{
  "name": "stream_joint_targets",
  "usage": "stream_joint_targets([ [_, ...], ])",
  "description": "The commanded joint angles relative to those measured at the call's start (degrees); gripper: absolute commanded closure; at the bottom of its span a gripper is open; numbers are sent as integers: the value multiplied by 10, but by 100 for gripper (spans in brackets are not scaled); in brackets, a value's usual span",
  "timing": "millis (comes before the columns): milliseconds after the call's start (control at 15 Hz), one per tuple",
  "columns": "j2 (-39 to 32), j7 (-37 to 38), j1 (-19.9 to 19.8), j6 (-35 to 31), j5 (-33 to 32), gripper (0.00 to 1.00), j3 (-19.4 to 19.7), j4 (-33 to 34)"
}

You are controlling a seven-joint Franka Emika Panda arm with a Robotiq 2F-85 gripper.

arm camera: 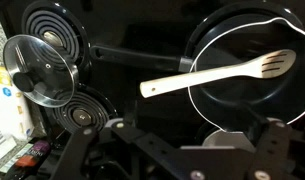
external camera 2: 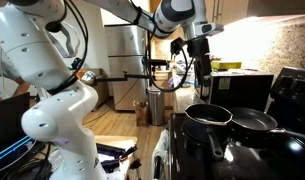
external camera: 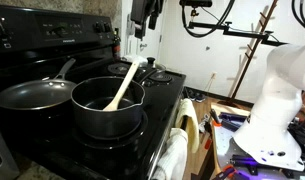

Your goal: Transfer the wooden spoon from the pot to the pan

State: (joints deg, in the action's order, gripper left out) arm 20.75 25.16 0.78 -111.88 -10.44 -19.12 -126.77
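Note:
The wooden spoon (external camera: 122,85) leans in the pot (external camera: 102,120), bowl down inside and handle sticking out over the far rim. The pot stands on a front burner of the black stove, and the pan (external camera: 27,97) sits right beside it, empty, its silver handle pointing back. Both also show in an exterior view, pot (external camera 2: 207,125) and pan (external camera 2: 254,122). My gripper (external camera: 142,25) hangs open and empty well above the pot, as also seen in an exterior view (external camera 2: 197,55). In the wrist view the spoon (arm camera: 217,75) lies across the pot (arm camera: 242,100), below my open jaws (arm camera: 177,150).
A glass lid (arm camera: 37,70) lies on the stove top beyond the pot, next to bare coil burners (arm camera: 87,112). The stove's raised control panel (external camera: 52,35) stands behind the pan. A towel (external camera: 177,150) hangs on the oven door. The robot's white base (external camera: 277,100) stands beside the stove.

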Motion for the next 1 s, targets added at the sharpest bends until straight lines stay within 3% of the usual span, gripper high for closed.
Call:
stream_joint_targets([
  [0, -3, 5, 18, 2, -6, 0, 15, 1],
  [333, -5, -17, 23, -6, 5, 0, 22, 1],
  [600, -12, -142, 62, -63, 74, 0, 69, -3],
  [933, -36, -315, 88, -30, 124, 0, 117, 12],
])
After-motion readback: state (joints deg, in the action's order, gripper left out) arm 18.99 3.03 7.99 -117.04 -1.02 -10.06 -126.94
